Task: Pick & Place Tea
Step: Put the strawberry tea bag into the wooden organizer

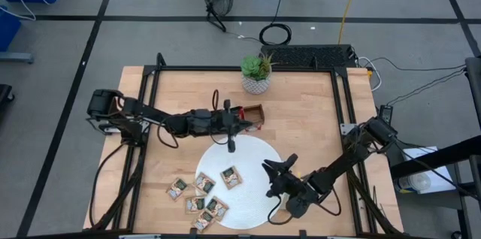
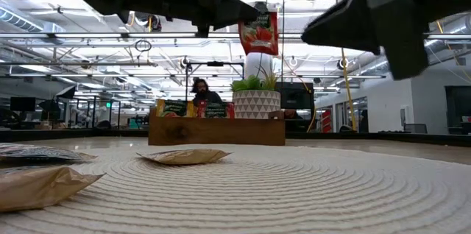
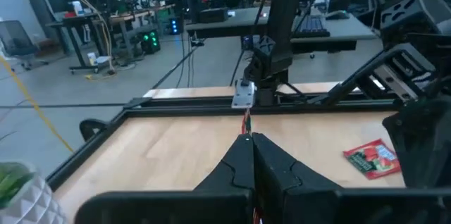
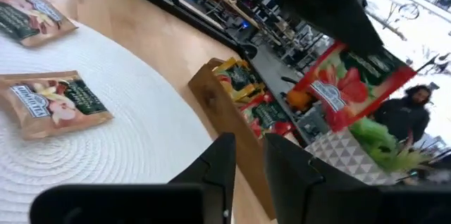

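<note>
Left gripper (image 1: 252,121) pinching a red tea sachet (image 2: 259,34), dangling it above the wooden tray (image 2: 216,131), right gripper (image 1: 269,167) hovering over the white plate (image 1: 255,194), fingers slightly apart, holding nothing, tan sachets (image 1: 197,194) lying nearby.

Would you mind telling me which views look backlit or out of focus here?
Low view: bright ceiling lights silhouette both arms, and the near tan sachets blur. Right wrist view: the red sachet and room behind look soft. High view: evenly lit.
</note>
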